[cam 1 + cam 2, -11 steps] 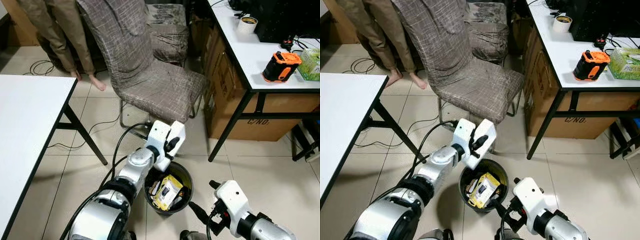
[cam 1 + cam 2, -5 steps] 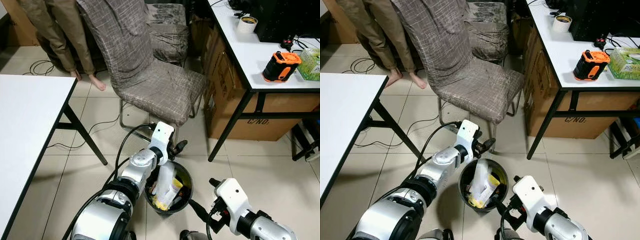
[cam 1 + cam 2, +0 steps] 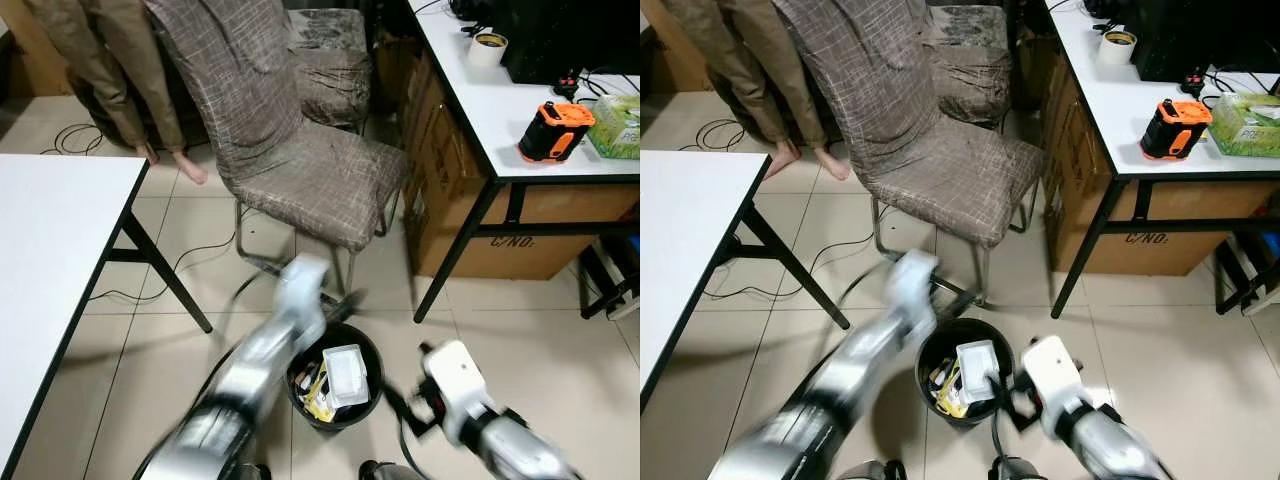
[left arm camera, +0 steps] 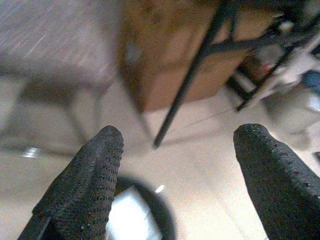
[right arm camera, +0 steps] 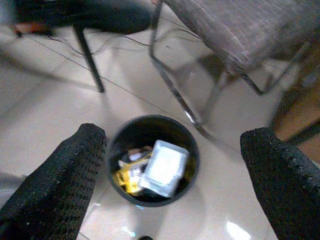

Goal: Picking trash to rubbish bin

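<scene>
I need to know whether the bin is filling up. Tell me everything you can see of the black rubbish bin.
The bin is a small round black container, plastic by its look, standing upright on the tiled floor in front of the chair. It is open-topped and fairly full: a pale flat packet lies tilted on top, over yellow wrappers and other scraps. The left gripper hangs open above its rim; the right gripper is open beside it. Neither touches it.

bin (image 3: 372, 352) black | packet (image 3: 346, 373) white | chair cover (image 3: 300, 160) grey-brown crosshatch
</scene>
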Available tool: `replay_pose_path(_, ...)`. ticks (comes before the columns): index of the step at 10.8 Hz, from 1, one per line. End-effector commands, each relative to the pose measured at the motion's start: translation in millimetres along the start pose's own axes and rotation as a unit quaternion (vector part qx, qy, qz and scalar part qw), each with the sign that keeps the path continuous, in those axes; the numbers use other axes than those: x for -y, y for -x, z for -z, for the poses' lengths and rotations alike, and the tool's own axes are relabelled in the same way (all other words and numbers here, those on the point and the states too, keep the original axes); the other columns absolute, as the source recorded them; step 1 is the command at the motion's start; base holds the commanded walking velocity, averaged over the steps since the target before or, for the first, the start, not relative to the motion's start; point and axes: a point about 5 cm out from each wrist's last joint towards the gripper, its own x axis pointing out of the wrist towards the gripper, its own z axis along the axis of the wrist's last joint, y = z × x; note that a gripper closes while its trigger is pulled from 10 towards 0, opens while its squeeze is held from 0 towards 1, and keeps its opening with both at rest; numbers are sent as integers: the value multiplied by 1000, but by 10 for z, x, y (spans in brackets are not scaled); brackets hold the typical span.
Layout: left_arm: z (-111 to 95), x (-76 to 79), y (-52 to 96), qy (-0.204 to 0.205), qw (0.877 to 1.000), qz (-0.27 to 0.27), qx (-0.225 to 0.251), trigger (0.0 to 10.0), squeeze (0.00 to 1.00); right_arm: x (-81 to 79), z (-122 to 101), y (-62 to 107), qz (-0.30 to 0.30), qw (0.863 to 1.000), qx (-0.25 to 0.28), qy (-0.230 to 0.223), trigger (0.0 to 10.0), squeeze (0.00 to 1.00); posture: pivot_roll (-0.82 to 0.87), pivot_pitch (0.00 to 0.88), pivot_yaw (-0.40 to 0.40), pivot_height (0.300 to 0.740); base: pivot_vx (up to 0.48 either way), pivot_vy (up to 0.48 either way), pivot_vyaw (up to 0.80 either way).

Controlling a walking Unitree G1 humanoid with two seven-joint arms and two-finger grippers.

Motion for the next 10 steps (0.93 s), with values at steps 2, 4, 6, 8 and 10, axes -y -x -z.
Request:
replay_pose_path(2,173,-161,354,-47,998,-43,-2,10000,0,54,44,-117,58,998,0,-16,10000,0,-106,52,5,740,0,0,0)
replay_pose_path(4,148,-278,700,-46,992,-113,24,10000,0,75,38,-171,84,996,7,-34,10000,0,-63,28,-44,740,0,0,0)
replay_pose_path(6,87,-294,838,-51,988,-144,31,10000,0,113,78,-193,101,994,5,-40,10000,0,-46,16,-66,740,0,-157,0)
replay_pose_path(8,47,-218,903,-57,988,-143,22,10000,0,123,91,-208,108,993,6,-51,10000,0,-42,14,-66,740,0,-471,0)
replay_pose_path(10,-4,-169,872,-72,988,-134,15,10000,0,116,133,-171,113,992,5,-62,10000,0,-51,14,-51,740,0,-480,0)
